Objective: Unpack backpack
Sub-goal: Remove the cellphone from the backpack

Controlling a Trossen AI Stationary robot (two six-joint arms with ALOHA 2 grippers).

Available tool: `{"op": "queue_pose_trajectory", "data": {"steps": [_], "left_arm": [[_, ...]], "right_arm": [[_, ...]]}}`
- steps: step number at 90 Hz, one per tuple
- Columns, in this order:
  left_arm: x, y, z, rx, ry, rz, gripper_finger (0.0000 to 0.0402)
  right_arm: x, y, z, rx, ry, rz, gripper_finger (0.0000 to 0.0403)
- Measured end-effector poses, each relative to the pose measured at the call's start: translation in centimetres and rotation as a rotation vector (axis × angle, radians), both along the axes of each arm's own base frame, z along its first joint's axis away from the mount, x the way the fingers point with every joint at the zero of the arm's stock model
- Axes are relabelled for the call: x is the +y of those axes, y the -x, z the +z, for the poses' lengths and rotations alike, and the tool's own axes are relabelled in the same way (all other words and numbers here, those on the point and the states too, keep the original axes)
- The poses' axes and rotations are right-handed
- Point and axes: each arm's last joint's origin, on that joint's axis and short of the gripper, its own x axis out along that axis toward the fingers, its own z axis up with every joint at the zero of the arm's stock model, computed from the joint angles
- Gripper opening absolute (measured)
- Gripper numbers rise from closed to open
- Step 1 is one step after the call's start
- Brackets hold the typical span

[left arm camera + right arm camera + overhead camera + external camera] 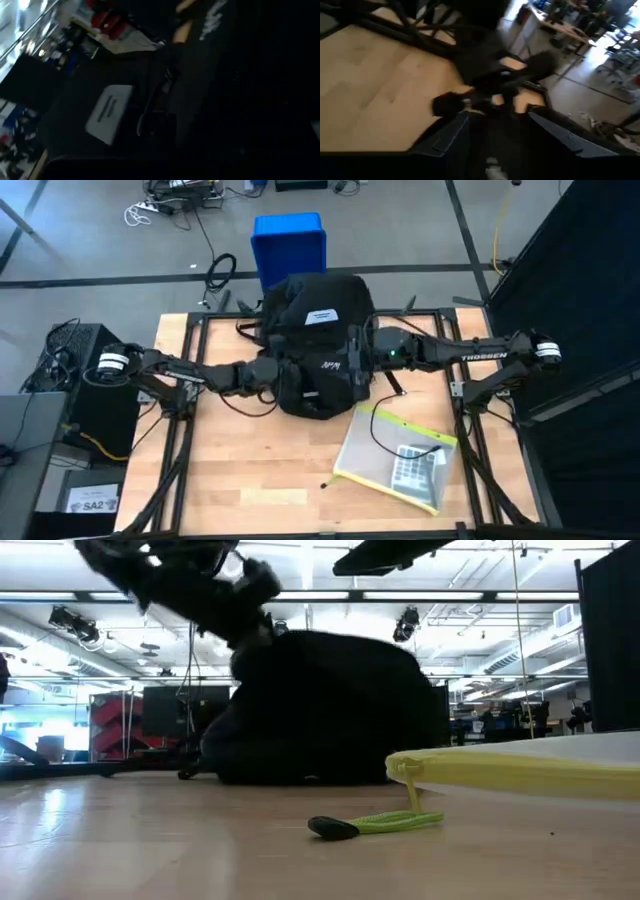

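Pale wooden planks form the table top (250, 480), framed by dark metal rails, with a grey workshop floor around it. At the table's far middle sits the large rounded black fabric backpack (315, 345), slumped, a small white rectangular label (321, 316) on its upper face and a small white logo print lower down. Behind it, off the table, stands a blue plastic box (290, 245). Near the front right lies a clear zip pouch with yellow-green edging (395, 460), a grey calculator (410, 467) visible inside; its yellow-green zip pull (375, 824) trails onto the wood.

Both dark arms reach in to the backpack from opposite sides. The left gripper (268, 373) is at the bag's lower left flank, touching or buried in the fabric; whether its fingers are parted or closed cannot be told, nor whether it holds anything. The right gripper (352, 360) is pressed against the bag's right side near the logo; in its wrist view the two dark fingers (447, 137) stand apart with black fabric between them, though a firm hold cannot be confirmed.

Judging by its sag, the backpack is soft and floppy, likely to fold and slide on the smooth wood rather than stay put. Best hold is probably a fabric edge beside the zip opening or a strap, one gripper pinning the bag while the other works inside.
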Motion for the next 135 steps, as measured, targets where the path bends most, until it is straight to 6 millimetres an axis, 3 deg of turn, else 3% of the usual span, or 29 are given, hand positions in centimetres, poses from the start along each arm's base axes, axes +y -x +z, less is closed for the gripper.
{"op": "queue_pose_trajectory", "data": {"steps": [19,30,41,50,74,87,108,118,135], "left_arm": [[1.5,-0.6,1.9,-0.092,0.061,0.062,0.0001],[2.0,-0.6,2.2,-0.120,0.092,0.067,0.0001],[2.7,-0.5,2.1,-0.139,0.141,0.071,0.0000],[3.2,-0.4,1.8,-0.125,0.168,0.080,0.0000],[4.0,-0.2,1.7,-0.139,0.212,0.088,0.0000],[5.1,0.0,1.7,-0.166,0.236,0.130,0.0000],[7.0,0.7,1.3,-0.166,0.290,0.207,0.0000],[7.5,0.8,1.3,-0.184,0.338,0.189,0.0000],[7.5,0.8,1.2,-0.179,0.354,0.174,0.0000]], "right_arm": [[2.3,-1.2,-1.5,0.046,-0.049,0.099,0.0186],[2.3,-3.0,-4.5,0.146,-0.057,0.092,0.0195],[1.7,-5.0,-8.1,0.234,-0.107,0.085,0.0197],[1.0,-6.1,-9.7,0.237,-0.176,0.114,0.0194],[-2.2,-7.2,-13.7,0.334,-0.220,-0.006,0.0192],[-2.4,-7.3,-14.2,0.349,-0.220,-0.016,0.0193],[2.1,-8.3,-10.4,0.202,-0.164,0.099,0.0181],[2.1,-8.9,-11.8,0.234,-0.098,0.027,0.0184],[-0.8,-8.9,-14.7,0.360,-0.102,-0.176,0.0198]]}}
